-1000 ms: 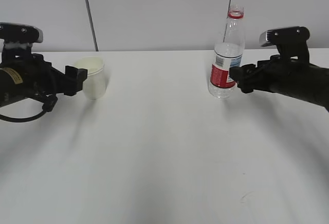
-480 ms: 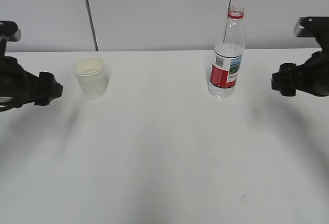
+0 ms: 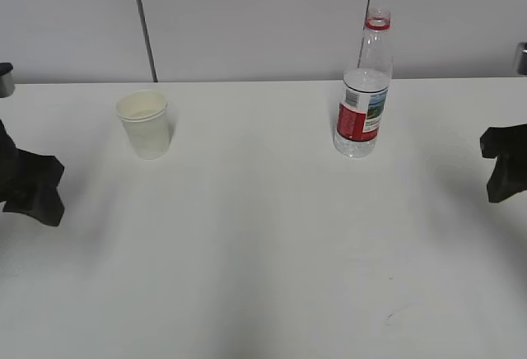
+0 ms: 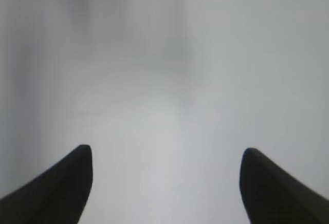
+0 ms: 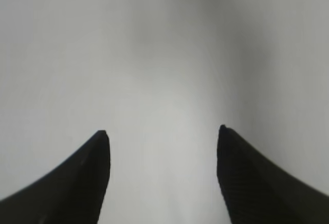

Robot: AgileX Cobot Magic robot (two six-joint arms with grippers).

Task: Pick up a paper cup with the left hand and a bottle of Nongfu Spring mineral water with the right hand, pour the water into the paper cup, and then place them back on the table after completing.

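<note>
A white paper cup (image 3: 145, 123) stands upright on the white table (image 3: 263, 235) at the back left. A clear water bottle (image 3: 363, 87) with a red label and no cap stands upright at the back right, about half full of water. My left gripper (image 3: 37, 186) is at the left edge, well away from the cup, open and empty. My right gripper (image 3: 500, 165) is at the right edge, far from the bottle, open and empty. Both wrist views show only blurred white surface between spread black fingertips (image 4: 56, 183) (image 5: 77, 178).
A grey panelled wall (image 3: 247, 13) runs behind the table's far edge. A small dark scuff mark (image 3: 394, 316) lies on the tabletop at the front right.
Both arms have drawn back outward from the cup and the bottle toward the edges of the view. The cup and the bottle stand where they were let go.
</note>
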